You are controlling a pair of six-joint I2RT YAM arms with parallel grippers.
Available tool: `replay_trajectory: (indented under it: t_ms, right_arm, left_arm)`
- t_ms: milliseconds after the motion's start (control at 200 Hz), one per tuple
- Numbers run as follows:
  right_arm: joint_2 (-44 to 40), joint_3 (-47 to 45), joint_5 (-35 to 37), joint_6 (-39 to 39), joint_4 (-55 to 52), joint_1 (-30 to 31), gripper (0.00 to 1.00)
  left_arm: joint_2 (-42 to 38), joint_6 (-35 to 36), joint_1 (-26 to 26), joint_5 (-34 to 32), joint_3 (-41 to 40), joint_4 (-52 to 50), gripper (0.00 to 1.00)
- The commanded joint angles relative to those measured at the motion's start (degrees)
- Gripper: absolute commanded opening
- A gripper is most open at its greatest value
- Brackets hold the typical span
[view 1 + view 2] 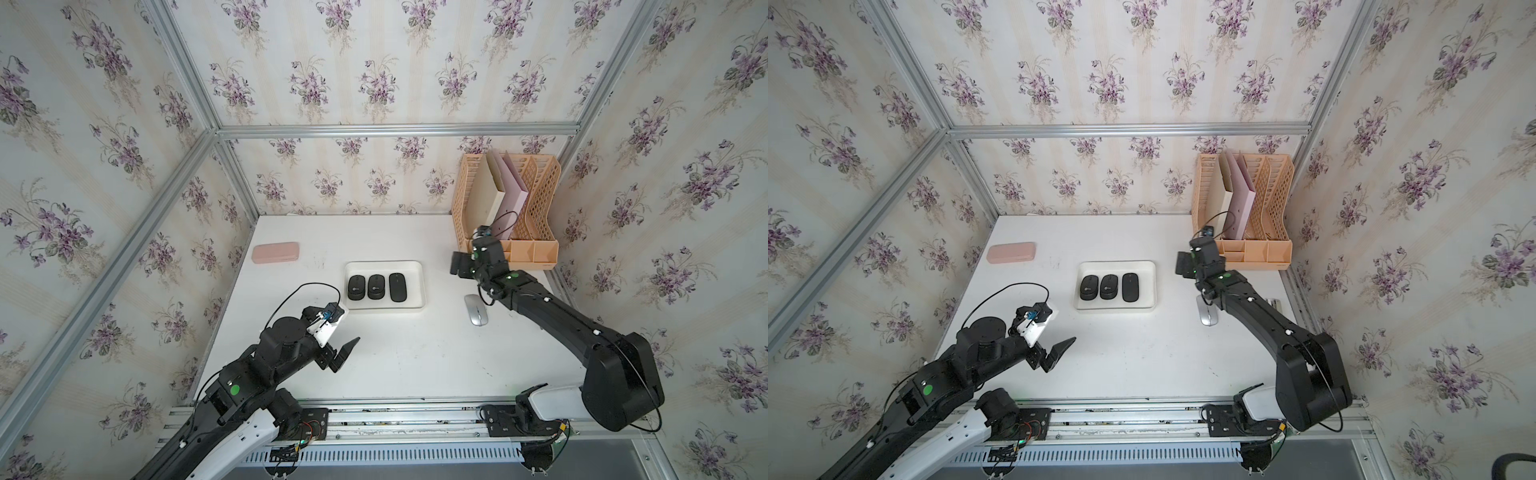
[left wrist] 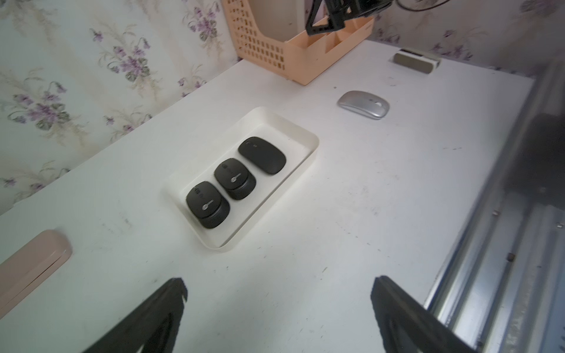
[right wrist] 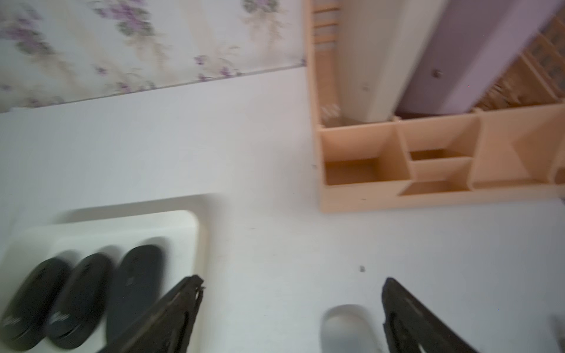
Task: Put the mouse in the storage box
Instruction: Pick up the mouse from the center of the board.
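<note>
In a top view, the silver mouse (image 1: pixel 476 309) lies on the counter (image 1: pixel 415 361) right of centre, outside the storage box (image 1: pixel 415 286) containing three black mice (image 1: pixel 376 286); left fingers (image 2: pixel 159 311) and right fingers (image 3: pixel 406 314) are spread apart, empty.

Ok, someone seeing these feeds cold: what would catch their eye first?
Three black mice lie lined up side by side in the white storage box, with a free space at its right end. A lone silver mouse lies on the table outside, right of the box. The right claw hangs open close by, holding nothing.
</note>
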Motion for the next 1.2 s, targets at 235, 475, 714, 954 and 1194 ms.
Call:
replay_trajectory:
  t_ms: [235, 475, 714, 954, 1194]
  right_arm:
    - [-0.6, -10.3, -13.6, 1.9, -8.2, -4.8, 0.94]
    - [4.2, -10.4, -15.6, 0.9, -7.7, -4.6, 0.91]
    - [5.9, -9.0, -9.9, -0.8, -6.9, -4.0, 0.86]
    - [8.1, -7.4, -5.7, -2.4, -8.7, -1.6, 0.80]
    - [11.1, -7.1, -3.2, -2.4, -9.4, 0.9, 0.75]
  left_arm:
    - [-0.7, 2.3, 0.1, 8.2, -0.4, 4.5, 0.99]
    - [1.6, 2.2, 0.1, 8.3, 0.3, 3.5, 0.99]
    - [1.7, 2.1, 0.1, 7.8, 0.0, 3.6, 0.99]
    - [2.3, 2.0, 0.1, 5.9, -0.1, 3.1, 0.99]
    - [4.1, 1.8, 0.2, 5.5, 0.4, 2.3, 0.99]
